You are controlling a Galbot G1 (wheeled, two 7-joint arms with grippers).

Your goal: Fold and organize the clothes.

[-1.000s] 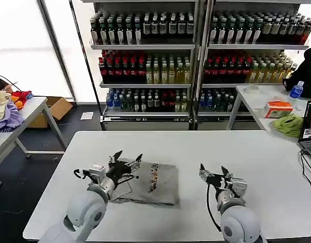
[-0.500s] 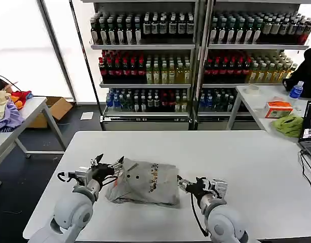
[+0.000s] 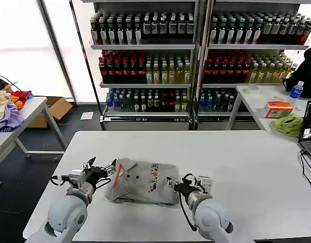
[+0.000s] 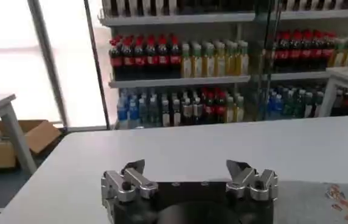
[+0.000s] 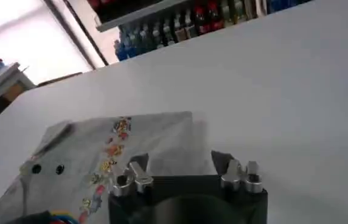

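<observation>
Grippers flank the folded T-shirt (image 3: 143,181), which lies on the white table (image 3: 236,157) toward its near left part. Left gripper (image 3: 99,166) extends low over the table at the shirt's left edge, fingers (image 4: 134,170) spread wide, holding nothing. Right gripper (image 3: 177,183) reaches in at the shirt's right edge, fingers (image 5: 139,167) likewise apart and empty, down at table level by the grey cloth.

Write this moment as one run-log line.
T-shirt: folded on table | left gripper: open, at its left edge | right gripper: open, at its right edge
</observation>
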